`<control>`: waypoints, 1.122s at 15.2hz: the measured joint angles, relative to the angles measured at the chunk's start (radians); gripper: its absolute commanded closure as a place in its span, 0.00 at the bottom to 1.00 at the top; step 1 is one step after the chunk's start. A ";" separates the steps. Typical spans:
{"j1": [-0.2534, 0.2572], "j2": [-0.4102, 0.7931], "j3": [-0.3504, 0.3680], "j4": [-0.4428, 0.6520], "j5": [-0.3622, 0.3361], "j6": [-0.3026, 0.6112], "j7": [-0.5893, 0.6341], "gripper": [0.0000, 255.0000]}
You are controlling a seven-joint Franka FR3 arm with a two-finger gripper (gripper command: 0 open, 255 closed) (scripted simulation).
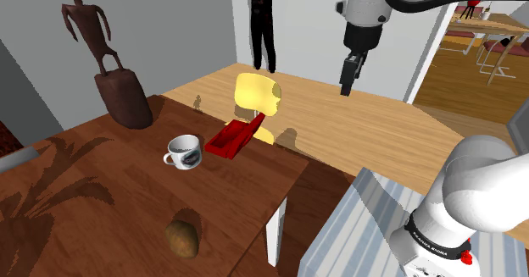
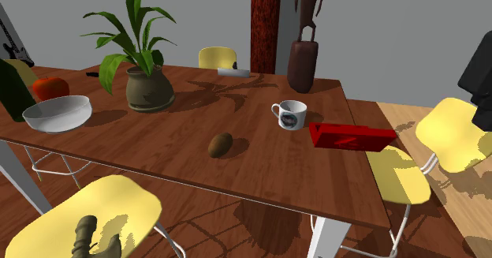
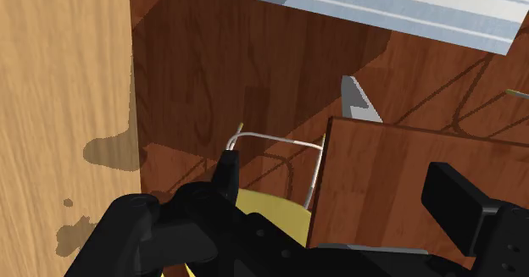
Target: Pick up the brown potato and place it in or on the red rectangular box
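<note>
Potato (image 1: pixel 182 238): lying ungrasped, well apart from box (image 1: pixel 231 140). Gripper (image 1: pixel 348 85): hanging aloft, jaws apart, carrying nothing; pick and place both remaining.

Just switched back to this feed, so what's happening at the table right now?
Nothing is held yet. The arm's gripper hangs open in the air, off to the side of the wooden table and well away from the brown potato, which lies untouched on the tabletop. The red rectangular box sits at the table's edge beside a white mug, next to a yellow chair. The pick has not begun.
</note>
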State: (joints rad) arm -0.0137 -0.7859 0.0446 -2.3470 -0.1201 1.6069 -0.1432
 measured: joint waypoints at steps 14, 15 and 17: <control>0.083 0.111 0.203 -0.114 0.156 0.263 0.250 0.00; 0.088 0.133 0.223 -0.114 0.166 0.290 0.272 0.00; 0.100 0.166 0.262 -0.123 0.185 0.341 0.315 0.00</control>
State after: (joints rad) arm 0.0862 -0.6200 0.3064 -2.4696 0.0650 1.9480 0.1723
